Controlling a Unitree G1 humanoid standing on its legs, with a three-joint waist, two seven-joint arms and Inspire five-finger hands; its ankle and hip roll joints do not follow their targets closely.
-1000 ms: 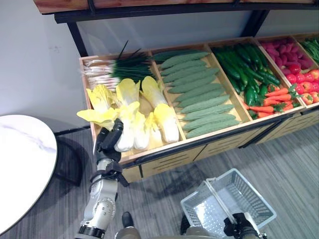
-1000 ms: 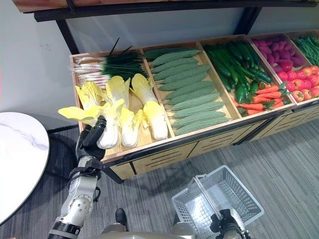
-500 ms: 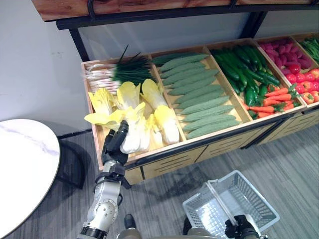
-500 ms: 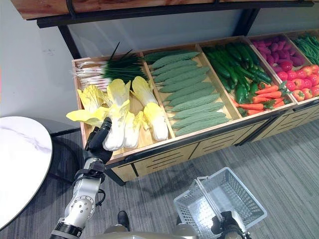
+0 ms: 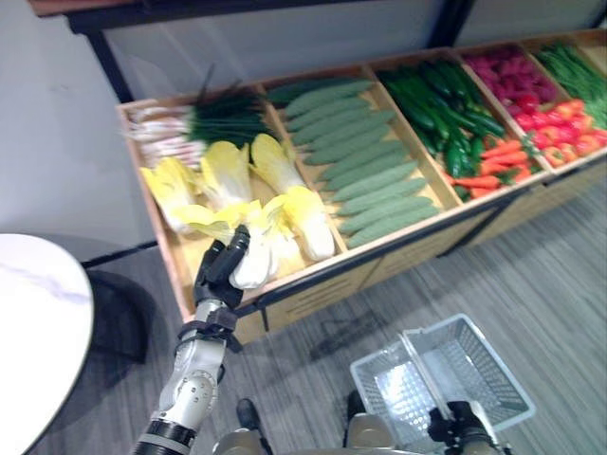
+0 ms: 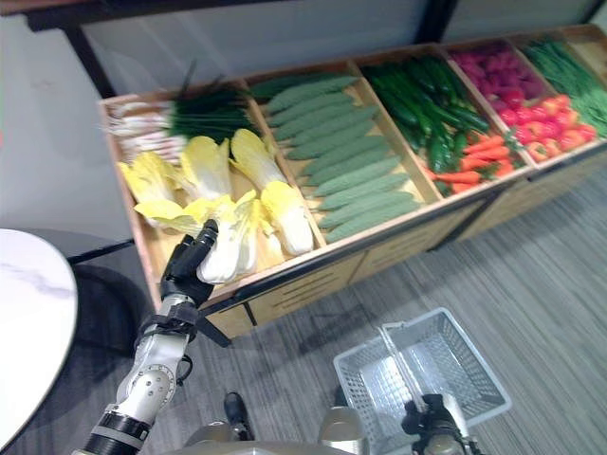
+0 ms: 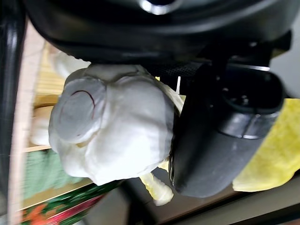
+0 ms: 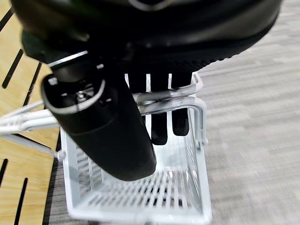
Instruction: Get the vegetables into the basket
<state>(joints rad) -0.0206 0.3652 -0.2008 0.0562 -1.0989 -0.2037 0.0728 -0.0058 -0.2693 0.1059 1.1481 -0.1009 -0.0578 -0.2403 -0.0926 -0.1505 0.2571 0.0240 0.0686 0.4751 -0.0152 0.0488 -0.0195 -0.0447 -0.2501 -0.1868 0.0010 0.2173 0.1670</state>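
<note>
My left hand (image 5: 218,277) is shut on a Chinese cabbage (image 5: 254,263) with a white stalk and yellow leaves, at the front of the leftmost wooden crate (image 5: 176,272). In the left wrist view the cabbage's white base (image 7: 112,131) sits between my thumb (image 7: 225,136) and palm. More cabbages (image 5: 285,180) lie in the same crate. The white plastic basket (image 5: 391,393) hangs low over the floor at the lower right. My right hand (image 8: 103,126) is curled round its handle (image 8: 164,96).
A slanted stand holds crates of scallions (image 5: 204,123), ridged green gourds (image 5: 365,161), cucumbers (image 5: 436,100), carrots (image 5: 493,161) and tomatoes (image 5: 560,128). A round white table (image 5: 28,332) stands at the left. Grey wood-look floor (image 5: 531,265) lies before the stand.
The camera has shifted, so the whole stand sits differently. My left hand, with the cabbage, has moved a little right along the crate's front. The right hand still holds the basket.
</note>
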